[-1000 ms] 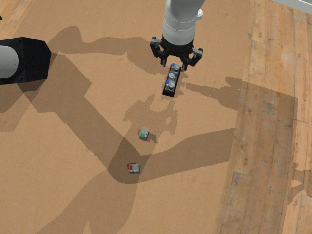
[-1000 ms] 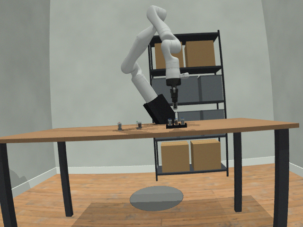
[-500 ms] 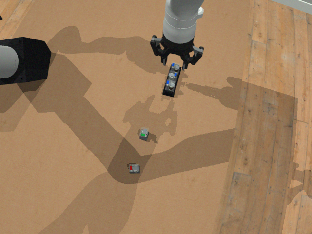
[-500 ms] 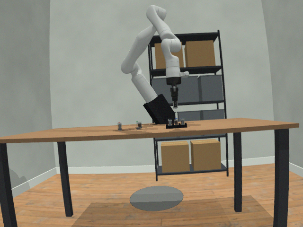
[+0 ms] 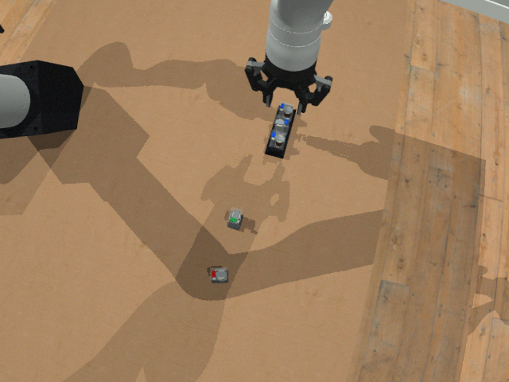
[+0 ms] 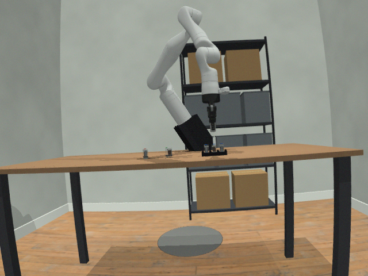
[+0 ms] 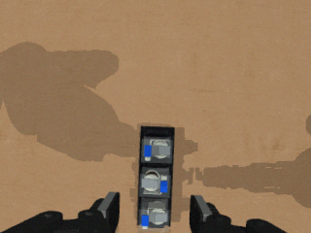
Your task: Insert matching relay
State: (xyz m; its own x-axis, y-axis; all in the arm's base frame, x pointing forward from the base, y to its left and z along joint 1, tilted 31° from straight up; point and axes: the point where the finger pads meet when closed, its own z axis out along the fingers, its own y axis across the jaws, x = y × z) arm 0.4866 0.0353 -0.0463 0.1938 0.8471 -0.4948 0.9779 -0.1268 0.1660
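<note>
The black rack (image 5: 274, 152) (image 6: 214, 153) (image 7: 157, 131) lies on the table with a relay in each of its three pockets. All three relays (image 5: 286, 109) (image 5: 281, 123) (image 5: 278, 139) (image 7: 157, 149) (image 7: 155, 184) (image 7: 155, 216) show blue buttons and stand upright. My gripper (image 5: 284, 104) (image 6: 213, 129) (image 7: 155, 207) is open and empty. It hangs well above the rack, over its middle pocket, with one finger on each side of it in the wrist view.
A loose relay with a green button (image 5: 235, 218) (image 6: 168, 152) and one with a red button (image 5: 219, 274) (image 6: 145, 152) stand on the table away from the rack. The arm's black base (image 5: 40, 96) (image 6: 194, 133) sits at the table's back. The table edge (image 5: 392, 213) runs near the rack.
</note>
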